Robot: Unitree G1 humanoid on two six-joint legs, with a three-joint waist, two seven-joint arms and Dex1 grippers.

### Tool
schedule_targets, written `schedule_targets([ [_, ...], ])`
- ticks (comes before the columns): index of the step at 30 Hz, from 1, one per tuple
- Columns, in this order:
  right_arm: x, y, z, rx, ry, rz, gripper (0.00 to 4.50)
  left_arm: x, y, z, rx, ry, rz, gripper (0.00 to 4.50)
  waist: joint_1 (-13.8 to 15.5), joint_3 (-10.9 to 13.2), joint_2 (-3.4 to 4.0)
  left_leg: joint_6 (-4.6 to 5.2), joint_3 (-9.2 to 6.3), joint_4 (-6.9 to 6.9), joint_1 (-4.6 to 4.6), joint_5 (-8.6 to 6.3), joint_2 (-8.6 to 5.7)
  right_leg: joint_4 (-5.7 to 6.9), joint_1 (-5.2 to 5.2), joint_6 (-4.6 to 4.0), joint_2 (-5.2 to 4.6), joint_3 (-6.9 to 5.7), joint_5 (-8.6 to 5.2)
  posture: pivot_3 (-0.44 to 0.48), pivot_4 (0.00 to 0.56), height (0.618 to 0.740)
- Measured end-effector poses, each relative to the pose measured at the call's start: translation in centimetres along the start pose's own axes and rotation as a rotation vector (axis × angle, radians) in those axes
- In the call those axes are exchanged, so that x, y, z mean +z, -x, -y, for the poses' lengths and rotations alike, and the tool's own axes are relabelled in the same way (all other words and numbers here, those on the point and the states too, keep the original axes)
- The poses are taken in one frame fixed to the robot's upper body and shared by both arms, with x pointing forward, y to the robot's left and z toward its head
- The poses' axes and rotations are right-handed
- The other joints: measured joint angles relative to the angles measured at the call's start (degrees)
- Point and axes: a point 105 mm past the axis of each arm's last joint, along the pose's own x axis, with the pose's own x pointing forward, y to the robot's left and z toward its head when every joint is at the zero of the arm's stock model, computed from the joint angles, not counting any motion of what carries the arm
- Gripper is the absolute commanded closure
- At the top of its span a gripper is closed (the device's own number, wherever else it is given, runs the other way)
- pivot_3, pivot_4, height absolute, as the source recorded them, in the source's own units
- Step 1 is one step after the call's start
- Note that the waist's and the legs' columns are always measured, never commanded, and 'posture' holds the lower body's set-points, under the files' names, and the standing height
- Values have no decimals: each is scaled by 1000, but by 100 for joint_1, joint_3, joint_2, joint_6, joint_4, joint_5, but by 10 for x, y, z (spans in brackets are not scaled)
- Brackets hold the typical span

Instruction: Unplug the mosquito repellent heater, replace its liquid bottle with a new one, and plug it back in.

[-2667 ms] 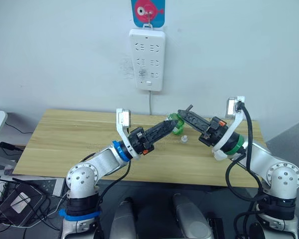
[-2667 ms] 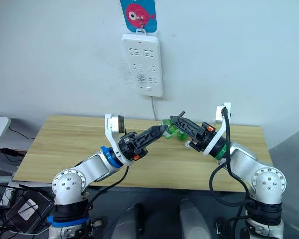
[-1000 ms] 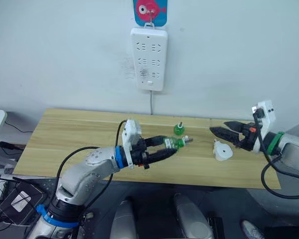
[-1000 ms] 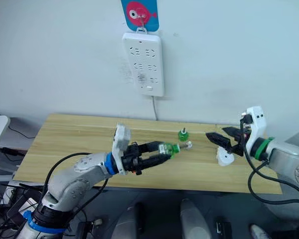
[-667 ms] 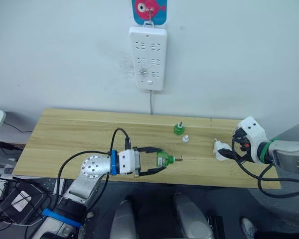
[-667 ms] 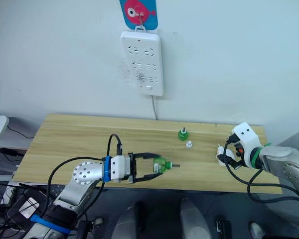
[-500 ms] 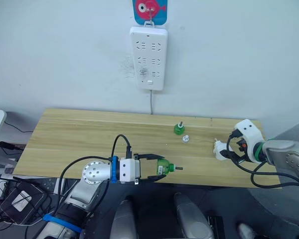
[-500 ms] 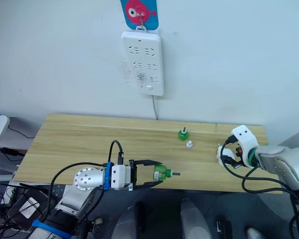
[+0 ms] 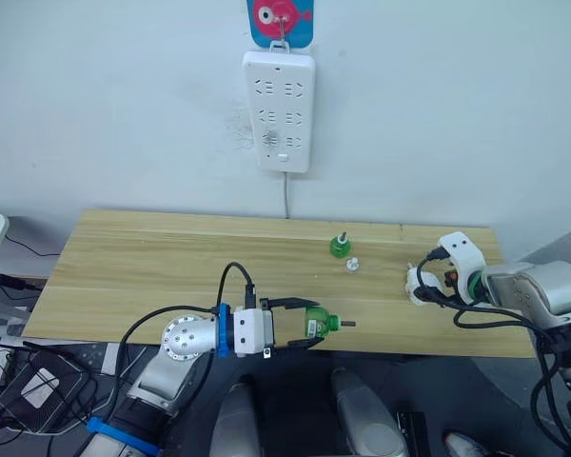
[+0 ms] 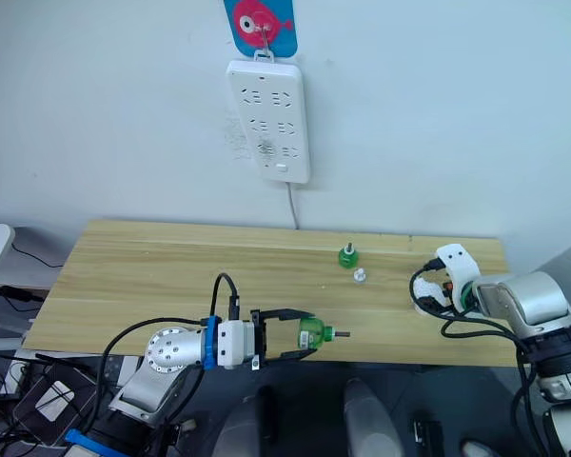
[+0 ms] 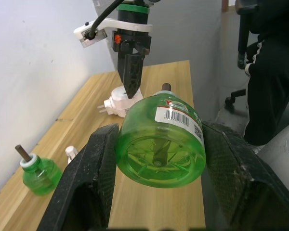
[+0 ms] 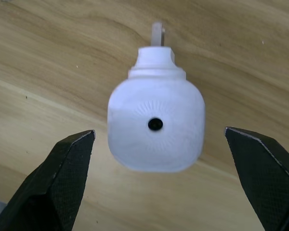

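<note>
We see the table (image 9: 152,257) across mid-frame, the heater (image 12: 155,128) unplugged at its right edge so the bottle swap can happen flat. Our right gripper (image 12: 159,159) hovers above it, fingers spread wide. Low centre, our left gripper (image 11: 156,159) clamps the new bottle (image 11: 161,144) sideways, uncapped, ready for insertion we judge. The old bottle (image 9: 340,246) and cap (image 9: 353,266) stand centre-right.

White heater (image 12: 155,128) lies on table; one green bottle (image 9: 340,246) upright, another (image 11: 160,142) horizontal.
</note>
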Motion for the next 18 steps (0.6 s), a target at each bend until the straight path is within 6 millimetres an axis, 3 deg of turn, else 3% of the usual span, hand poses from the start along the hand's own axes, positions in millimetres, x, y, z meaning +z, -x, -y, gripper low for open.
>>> schedule_targets([
  [18,0,-24,-5,16,-12,-20,0,5,-1,0,-8,-10,4,2146,8,0,1,0,-1,0,0,0,-1,3,1,1,1,-1,1,-184,269,724],
])
